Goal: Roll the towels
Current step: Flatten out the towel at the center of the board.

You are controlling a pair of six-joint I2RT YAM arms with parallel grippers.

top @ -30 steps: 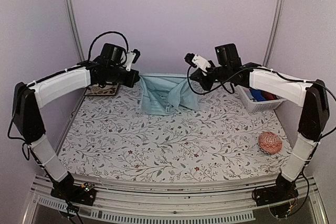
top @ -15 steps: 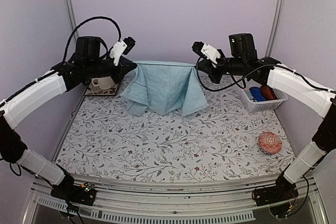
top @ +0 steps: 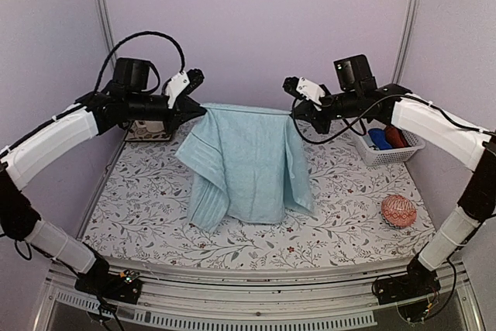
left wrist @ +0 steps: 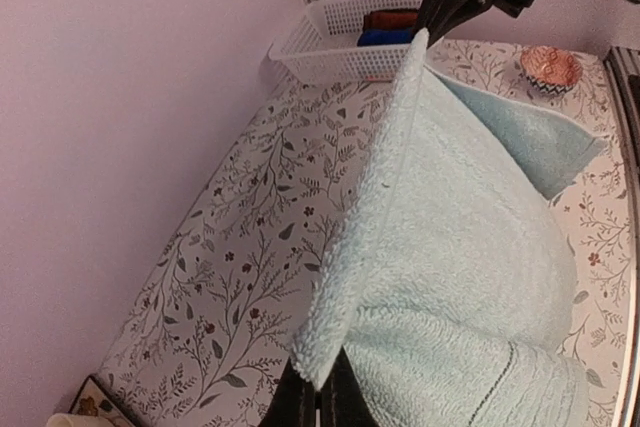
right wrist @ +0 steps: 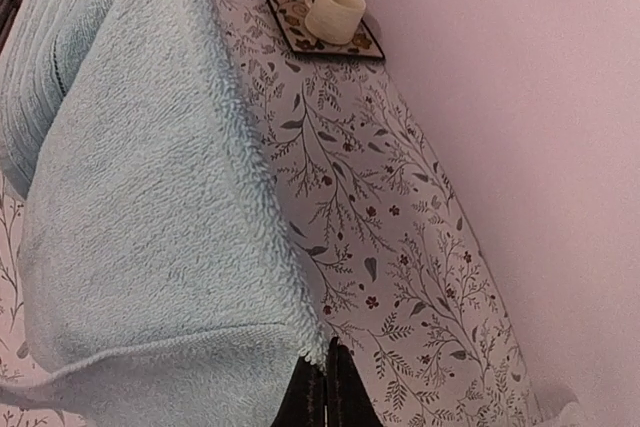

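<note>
A light blue towel (top: 246, 162) hangs stretched between my two grippers above the floral table, its lower folds resting on the table middle. My left gripper (top: 203, 111) is shut on the towel's left top corner, seen in the left wrist view (left wrist: 318, 372). My right gripper (top: 293, 112) is shut on the right top corner, seen in the right wrist view (right wrist: 322, 362). The towel fills much of both wrist views (left wrist: 470, 247) (right wrist: 140, 207). The lower part is folded and bunched.
A white basket (top: 386, 147) with coloured items stands at the back right. A patterned bowl stands at the right. A cream mug (right wrist: 333, 11) on a patterned coaster (top: 149, 134) stands at the back left. The purple back wall is close behind the grippers.
Both grippers have lifted the towel from the back of the table and pulled it forward and apart. It now hangs spread wide, reaching down to the table middle.
</note>
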